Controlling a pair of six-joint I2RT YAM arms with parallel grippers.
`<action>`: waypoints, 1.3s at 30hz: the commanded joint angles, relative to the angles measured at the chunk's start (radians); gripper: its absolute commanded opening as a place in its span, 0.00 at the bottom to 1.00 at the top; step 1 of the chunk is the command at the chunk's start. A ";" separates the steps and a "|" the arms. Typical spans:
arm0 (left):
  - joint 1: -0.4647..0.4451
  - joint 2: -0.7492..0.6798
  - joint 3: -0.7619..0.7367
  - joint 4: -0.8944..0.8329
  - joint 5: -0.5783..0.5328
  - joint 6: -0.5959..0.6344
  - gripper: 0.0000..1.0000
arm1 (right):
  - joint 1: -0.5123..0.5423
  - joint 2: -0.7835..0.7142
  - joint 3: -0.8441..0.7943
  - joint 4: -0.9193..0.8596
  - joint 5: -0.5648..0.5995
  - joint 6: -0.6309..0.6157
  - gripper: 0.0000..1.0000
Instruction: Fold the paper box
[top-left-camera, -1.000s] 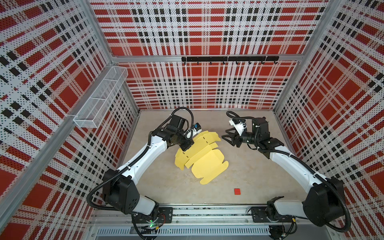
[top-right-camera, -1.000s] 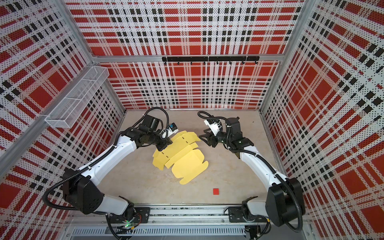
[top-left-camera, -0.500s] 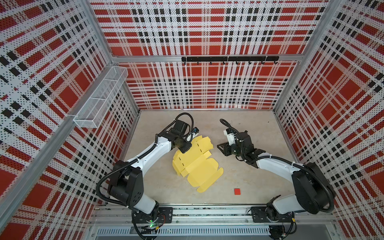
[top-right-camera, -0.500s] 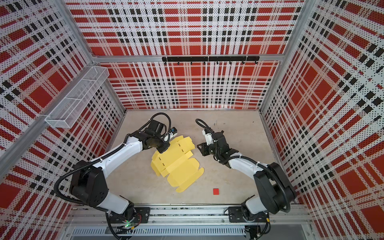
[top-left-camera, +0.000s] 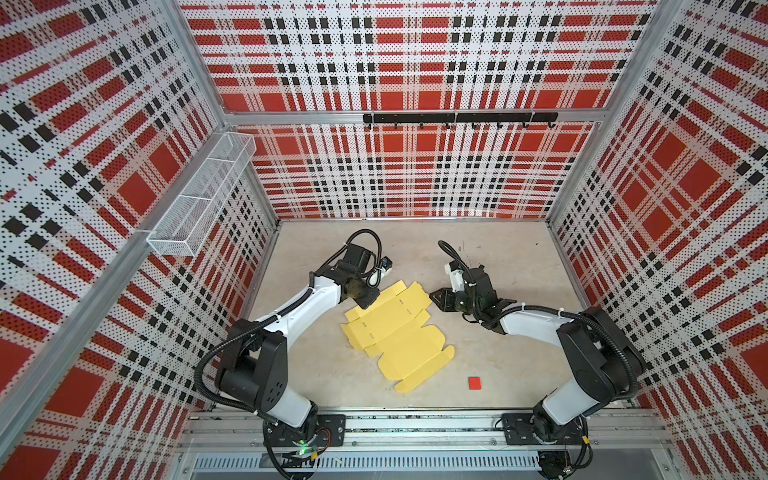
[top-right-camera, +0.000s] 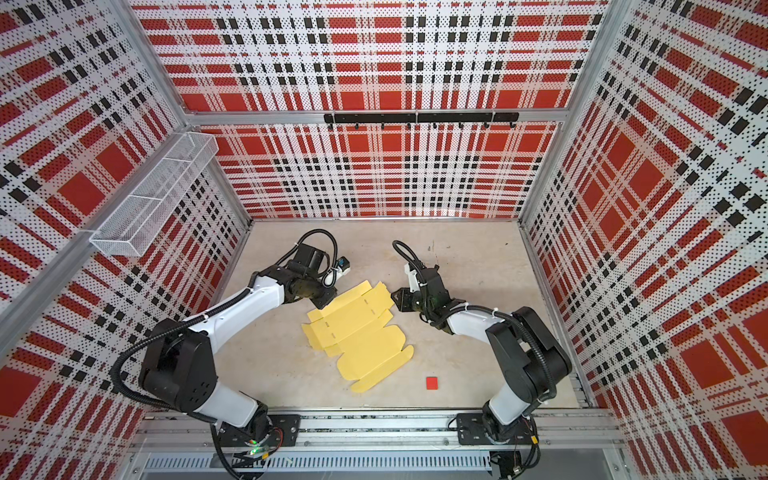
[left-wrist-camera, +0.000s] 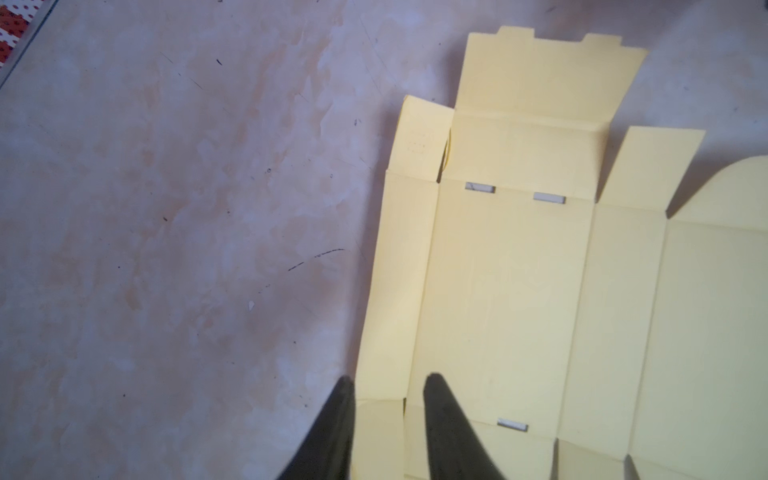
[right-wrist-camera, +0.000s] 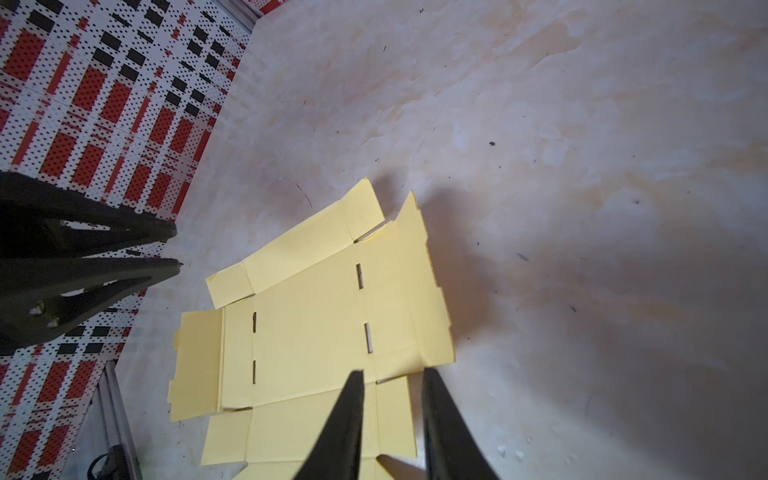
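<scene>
well, the paper box (top-left-camera: 399, 332) is not folded: it lies as a pale yellow die-cut sheet, spread open near the middle of the table (top-left-camera: 511, 257), seen in both top views (top-right-camera: 357, 336). its slits show as short dark marks along the creases, and its end with the rounded flap points toward 5 o'clock.

the left gripper (top-left-camera: 369, 300) sits low at the sheet's 11 o'clock edge. in the left wrist view its two black fingers stand apart (left-wrist-camera: 388, 378), with a narrow side panel of the card (left-wrist-camera: 519, 291) lying flat in the gap; nothing is pinched between them. the right wrist view also catches this gripper (right-wrist-camera: 176, 249), tips separated, just off the card's edge.

the right gripper (top-left-camera: 435, 296) sits at the sheet's 1 o'clock edge, also low (top-right-camera: 395, 296). in the right wrist view its fingers are spread (right-wrist-camera: 390, 374) over a corner of the card (right-wrist-camera: 307, 324), where flat card and bare table show through the gap, so it grips nothing. the flap along that edge tilts up a little and throws a shadow on the table.

a small red square (top-left-camera: 474, 382) lies on the table at about 4 o'clock from the sheet, well apart from it and from both grippers (top-right-camera: 432, 382).
</scene>
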 joint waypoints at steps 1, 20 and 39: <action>0.020 0.053 0.024 0.012 0.035 -0.047 0.40 | 0.007 0.015 0.005 -0.010 -0.009 0.012 0.34; 0.122 0.290 0.189 -0.127 0.280 -0.106 0.49 | -0.002 0.220 0.142 -0.056 -0.001 -0.023 0.23; 0.127 0.321 0.207 -0.154 0.378 -0.146 0.07 | -0.013 0.224 0.123 -0.023 -0.032 0.021 0.24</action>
